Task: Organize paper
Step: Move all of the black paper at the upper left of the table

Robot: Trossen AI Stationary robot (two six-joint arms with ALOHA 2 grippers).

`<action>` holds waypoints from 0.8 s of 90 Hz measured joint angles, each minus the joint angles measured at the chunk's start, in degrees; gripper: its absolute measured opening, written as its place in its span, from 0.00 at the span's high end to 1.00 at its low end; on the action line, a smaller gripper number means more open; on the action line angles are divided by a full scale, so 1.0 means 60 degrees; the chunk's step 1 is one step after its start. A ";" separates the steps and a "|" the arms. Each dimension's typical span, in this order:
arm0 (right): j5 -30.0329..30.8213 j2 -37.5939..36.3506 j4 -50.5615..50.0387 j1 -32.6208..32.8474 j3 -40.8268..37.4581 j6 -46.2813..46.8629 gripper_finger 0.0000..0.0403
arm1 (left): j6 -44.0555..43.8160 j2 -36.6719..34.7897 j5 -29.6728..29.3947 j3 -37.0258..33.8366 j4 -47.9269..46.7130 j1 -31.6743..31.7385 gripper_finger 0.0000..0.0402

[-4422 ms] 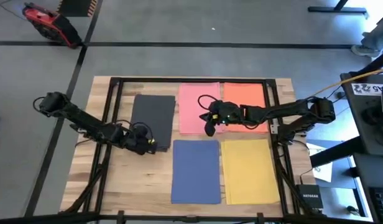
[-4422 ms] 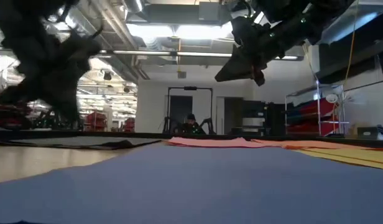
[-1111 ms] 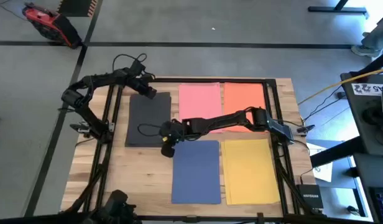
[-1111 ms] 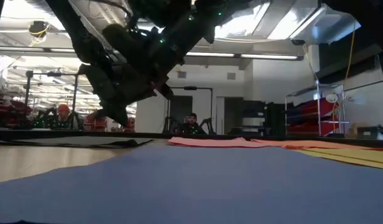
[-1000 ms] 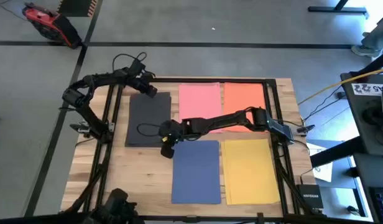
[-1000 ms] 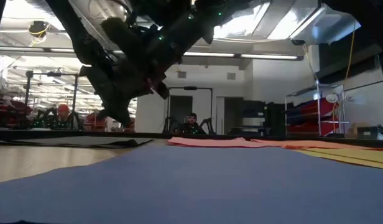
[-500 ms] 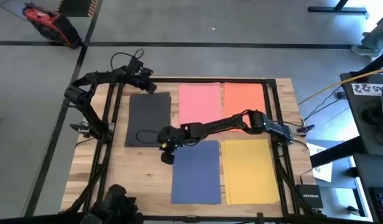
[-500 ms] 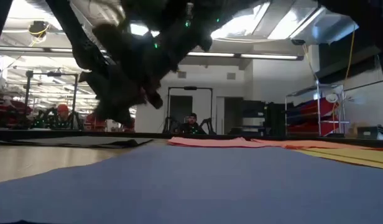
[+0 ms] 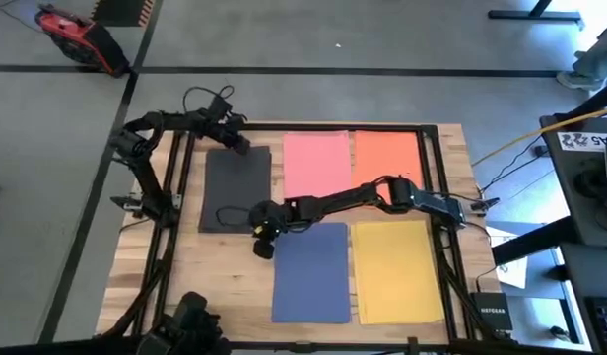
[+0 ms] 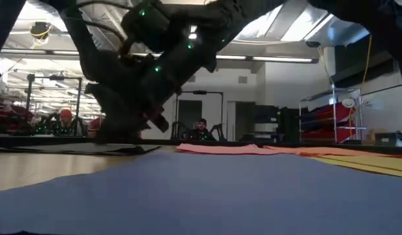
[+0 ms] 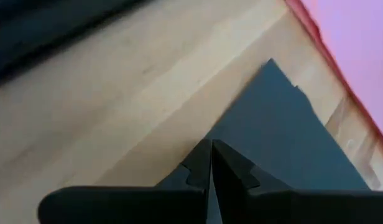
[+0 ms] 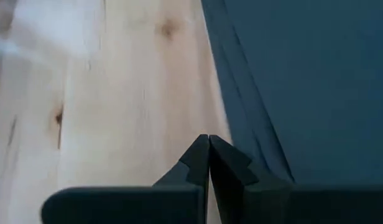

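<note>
5 sheets of paper lie flat on the wooden surface [image 9: 220,271]. The black sheet [image 9: 235,187] is at the far left. The pink sheet [image 9: 316,166] is right of it, and the orange sheet [image 9: 387,158] is at the far right. The blue sheet [image 9: 310,271] and the yellow sheet [image 9: 397,266] lie in the near row. The black sheet sits apart from the pink one, so it looks like the sheet being put straight.

The left pincer [image 9: 235,141] is at the far corner of the black sheet. In its wrist view the fingers are pressed together right at the sheet's edge. I cannot tell if they pinch the paper or only touch it.

The right pincer [image 9: 262,231] reaches across to the near right corner of the black sheet, close to the blue sheet's far left corner. Its fingers are pressed together too, just over the dark paper edge.

I think the step now is to slide the black sheet into line with the others. To do it well, both tips should press lightly and flat on the paper. They should move together, the same way, at the same speed. If 1 pushes harder, the thin sheet may bend or turn. The right arm should stay lifted over the pink and blue sheets so it does not drag them.
</note>
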 joint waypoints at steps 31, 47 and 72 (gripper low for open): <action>-0.0130 0.0105 -0.0233 -0.0163 -0.0045 0.0012 1.00 | 0.0121 0.0045 0.0017 0.0010 0.0021 -0.0115 1.00; -0.0077 0.0178 -0.0257 -0.0166 -0.0027 0.0173 1.00 | 0.0164 0.0045 0.0018 0.0010 -0.0059 -0.0119 1.00; 0.0209 0.0210 -0.0373 -0.0290 0.0102 0.0263 1.00 | 0.0300 0.0045 0.0039 0.0018 -0.0252 -0.0115 1.00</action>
